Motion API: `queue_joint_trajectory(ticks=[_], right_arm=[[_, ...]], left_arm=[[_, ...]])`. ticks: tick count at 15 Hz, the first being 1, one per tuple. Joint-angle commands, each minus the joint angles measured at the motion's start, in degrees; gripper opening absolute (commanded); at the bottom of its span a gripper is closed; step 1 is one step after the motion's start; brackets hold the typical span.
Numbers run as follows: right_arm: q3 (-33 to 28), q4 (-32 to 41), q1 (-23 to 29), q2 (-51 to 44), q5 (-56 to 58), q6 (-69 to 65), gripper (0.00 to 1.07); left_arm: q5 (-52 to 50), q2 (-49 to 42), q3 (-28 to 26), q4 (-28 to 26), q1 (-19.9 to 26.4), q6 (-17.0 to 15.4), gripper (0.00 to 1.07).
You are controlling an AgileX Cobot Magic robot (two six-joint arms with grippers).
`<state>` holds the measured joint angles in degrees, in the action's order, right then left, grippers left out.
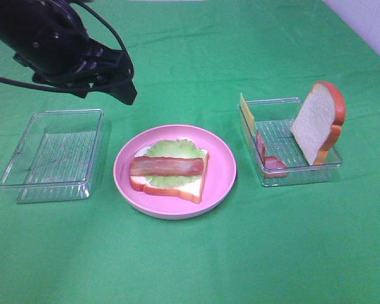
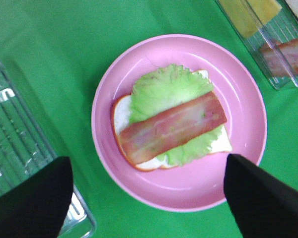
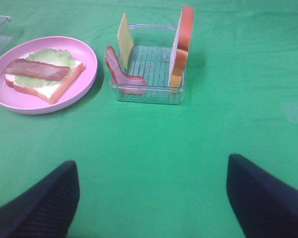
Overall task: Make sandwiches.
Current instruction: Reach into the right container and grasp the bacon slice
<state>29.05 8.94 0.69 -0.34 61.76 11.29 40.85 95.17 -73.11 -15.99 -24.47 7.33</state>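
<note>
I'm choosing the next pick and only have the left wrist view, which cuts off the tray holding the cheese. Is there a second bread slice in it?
Observer: Yes. A bread slice stands on edge in that tray, at the end opposite the cheese.
Operator: Anything in the other tray?
Observer: The left tray holds nothing that I can see.
Operator: And the right pincer?
Observer: The right pincer is open and holds nothing. It hangs over bare green cloth, on the near side of the bread's tray.
</note>
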Motion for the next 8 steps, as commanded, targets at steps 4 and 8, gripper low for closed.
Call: queue_joint_trajectory(ticks=[4, 8], right_arm=[[-0.11, 0.17, -0.06, -0.63, -0.46, 0.06, 0.77], [-0.11, 0.17, -0.06, -0.63, -0.46, 0.06, 0.77]], left_arm=[[14.5, -11.0, -0.17, 7.73, -0.06, -4.87, 0.79], [19.94, -27.67, 9.57, 9.68, -0.06, -7.33, 0.79]])
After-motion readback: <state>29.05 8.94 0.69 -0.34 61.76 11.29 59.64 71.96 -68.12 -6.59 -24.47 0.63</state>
